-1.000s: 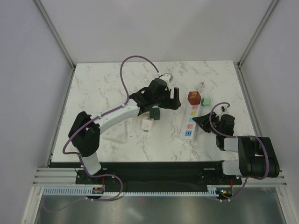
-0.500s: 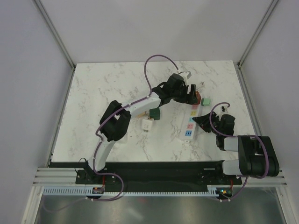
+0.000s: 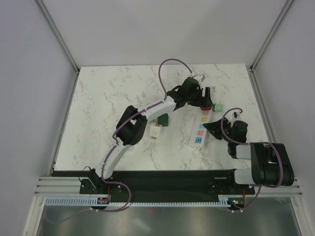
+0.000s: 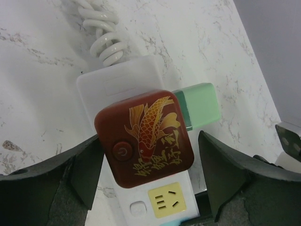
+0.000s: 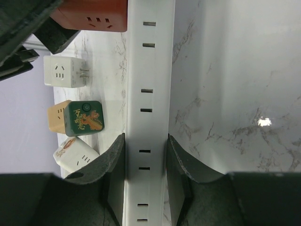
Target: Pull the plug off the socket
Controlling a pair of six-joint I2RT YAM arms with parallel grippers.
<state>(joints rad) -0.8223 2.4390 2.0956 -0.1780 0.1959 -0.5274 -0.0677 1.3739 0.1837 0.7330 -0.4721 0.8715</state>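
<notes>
The plug (image 4: 146,139), a dark red cube with a gold koi and a power button, sits in the far end of the white socket (image 4: 113,82), just above a yellow outlet (image 4: 166,200). My left gripper (image 4: 149,157) is open and straddles the plug. Its left finger (image 4: 87,174) is close against the plug's side, and its right finger (image 4: 221,174) stands a small gap away. In the top view the left gripper (image 3: 204,100) covers most of the plug. My right gripper (image 5: 146,160) is shut on the socket (image 5: 149,70) around its middle.
A mint-green plug (image 4: 200,104) sits on the socket's side, touching the red one. A coiled white cord (image 4: 106,37) leaves the far end. Loose cubes lie left of the strip: a dark green one (image 3: 163,119) and a white one (image 3: 155,131).
My left arm has swung right, from above the loose cubes to the far end of the socket, and now brackets the red plug. The right gripper has not moved.
</notes>
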